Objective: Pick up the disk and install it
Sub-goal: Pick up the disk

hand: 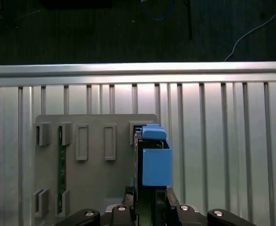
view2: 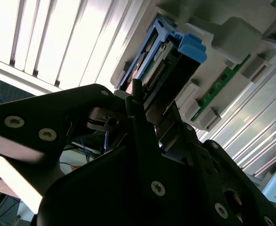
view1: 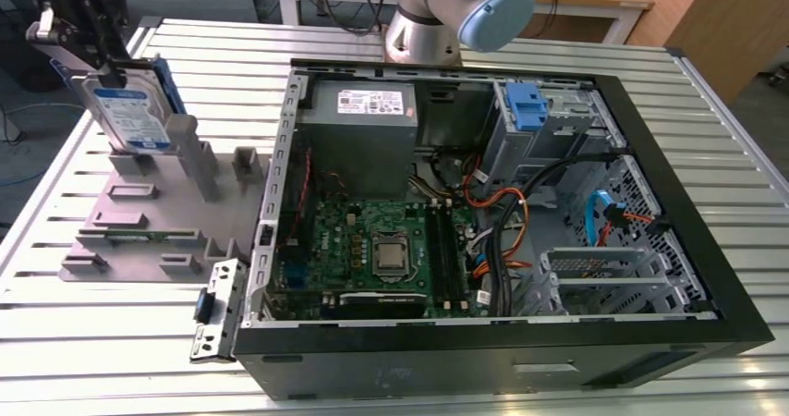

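Found black gripper (view1: 109,72) clamped on top edge of flat silver disk in blue plastic carrier (view1: 133,116), upright at grey plastic fixture tray (view1: 136,222), ten o'clock from open black computer case (view1: 431,370); judged pick-up in hand, needing a straight, untilted lift clear of tray posts

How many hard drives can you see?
1. The flat silver hard drive in a blue plastic carrier bracket is held upright by the gripper at the grey plastic tray, exterior view's left. Others may be hidden inside the black computer case.
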You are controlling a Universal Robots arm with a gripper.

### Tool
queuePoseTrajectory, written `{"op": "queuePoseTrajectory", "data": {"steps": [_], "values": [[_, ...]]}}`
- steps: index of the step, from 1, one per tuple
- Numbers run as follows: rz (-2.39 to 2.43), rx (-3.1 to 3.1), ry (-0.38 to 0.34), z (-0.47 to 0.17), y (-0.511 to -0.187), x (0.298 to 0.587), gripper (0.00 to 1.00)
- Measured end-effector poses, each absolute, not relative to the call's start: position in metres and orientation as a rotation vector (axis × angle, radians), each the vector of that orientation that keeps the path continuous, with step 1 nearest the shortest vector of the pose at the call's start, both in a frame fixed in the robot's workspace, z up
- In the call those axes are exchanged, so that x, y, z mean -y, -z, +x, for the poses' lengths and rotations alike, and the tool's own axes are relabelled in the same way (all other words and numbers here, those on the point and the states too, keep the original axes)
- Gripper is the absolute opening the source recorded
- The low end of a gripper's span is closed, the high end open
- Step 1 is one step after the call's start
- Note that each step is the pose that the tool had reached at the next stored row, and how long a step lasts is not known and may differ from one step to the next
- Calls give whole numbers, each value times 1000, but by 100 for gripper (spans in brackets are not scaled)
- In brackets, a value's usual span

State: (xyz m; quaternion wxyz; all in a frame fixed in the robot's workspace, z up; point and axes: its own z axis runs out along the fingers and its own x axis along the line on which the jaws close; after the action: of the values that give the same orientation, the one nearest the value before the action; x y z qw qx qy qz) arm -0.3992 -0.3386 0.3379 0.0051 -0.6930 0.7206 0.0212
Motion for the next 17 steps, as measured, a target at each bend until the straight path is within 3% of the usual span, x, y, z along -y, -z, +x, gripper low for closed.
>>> {"op": "queuePoseTrajectory", "data": {"steps": [17], "values": [[-2170,-2257,-67,-399,-343,339,35]]}}
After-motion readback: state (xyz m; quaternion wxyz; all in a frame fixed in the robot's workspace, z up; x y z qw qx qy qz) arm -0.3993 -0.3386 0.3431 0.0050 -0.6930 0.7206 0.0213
